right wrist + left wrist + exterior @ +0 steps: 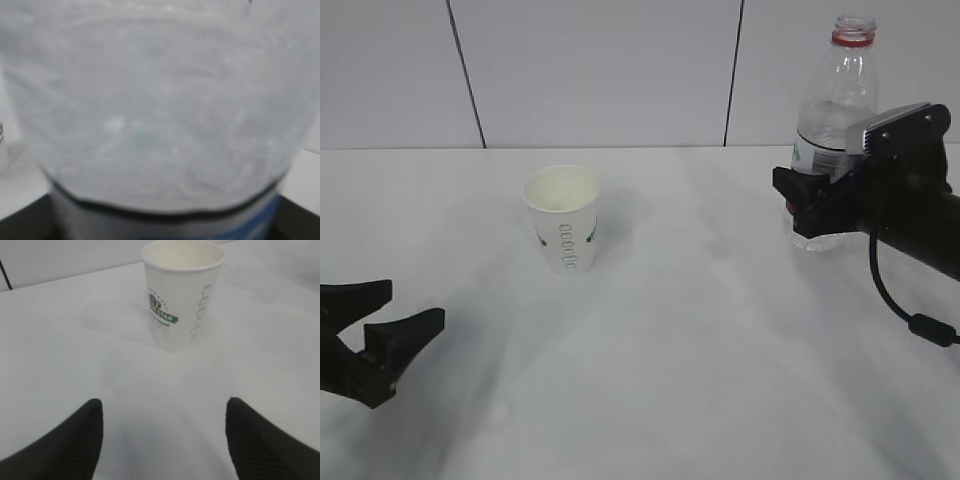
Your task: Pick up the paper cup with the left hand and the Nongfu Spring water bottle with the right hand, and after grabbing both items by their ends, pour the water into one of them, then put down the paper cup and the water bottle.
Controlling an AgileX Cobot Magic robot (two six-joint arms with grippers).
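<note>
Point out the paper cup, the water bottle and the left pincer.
paper cup point(564, 235), exterior view, on its outer wall near the print.
water bottle point(840, 85), exterior view, on the clear shoulder above the label.
left pincer point(162, 432), left wrist view, midway between its two black fingertips.

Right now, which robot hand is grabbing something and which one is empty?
The right hand is around the water bottle. The left hand is empty, open on the table away from the paper cup.

Exterior view looks down across the table point(650, 380); wrist views sit low, sharing its objects.
</note>
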